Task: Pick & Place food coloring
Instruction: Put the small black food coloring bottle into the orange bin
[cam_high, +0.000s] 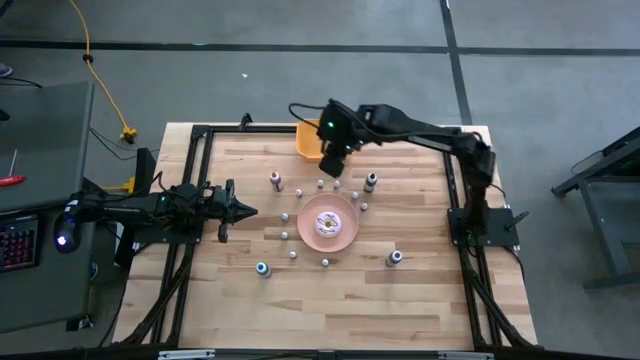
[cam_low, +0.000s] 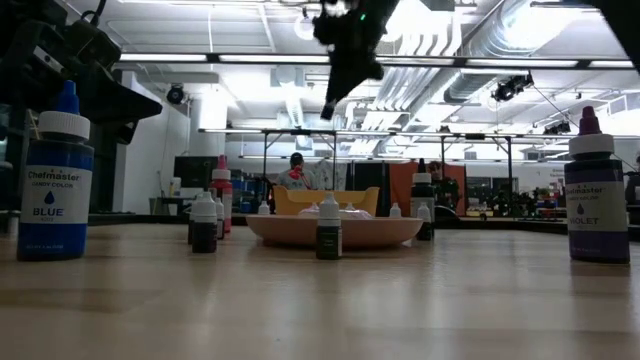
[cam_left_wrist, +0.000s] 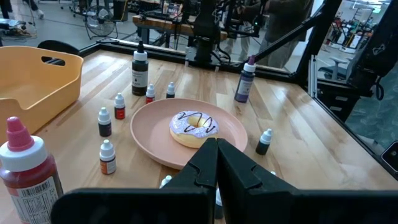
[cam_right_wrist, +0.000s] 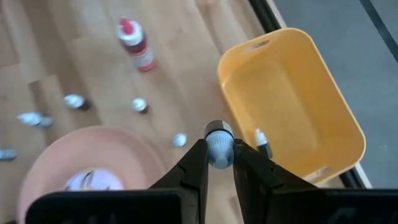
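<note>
From above, we see the right pincer nearest the lens, raised over the surface at the bin's inner edge, at about 12 o'clock from the pink plate. The small bottles ring the plate. The left pincer waits at 9 o'clock.

At surface level, a blue bottle stands closest at 9 o'clock and a violet bottle at 3 o'clock; the plate sits between them farther back, with a dark little bottle before it. The right pincer hangs high at 12 o'clock.

In the left wrist view, the left pincer's fingers meet, holding nothing. Beyond lie the plate with a doughnut, a red bottle and the bin.

In the right wrist view, the right pincer is nearly closed, pinching one small grey-capped bottle above the surface just beside the bin; another small bottle lies inside the bin.
</note>
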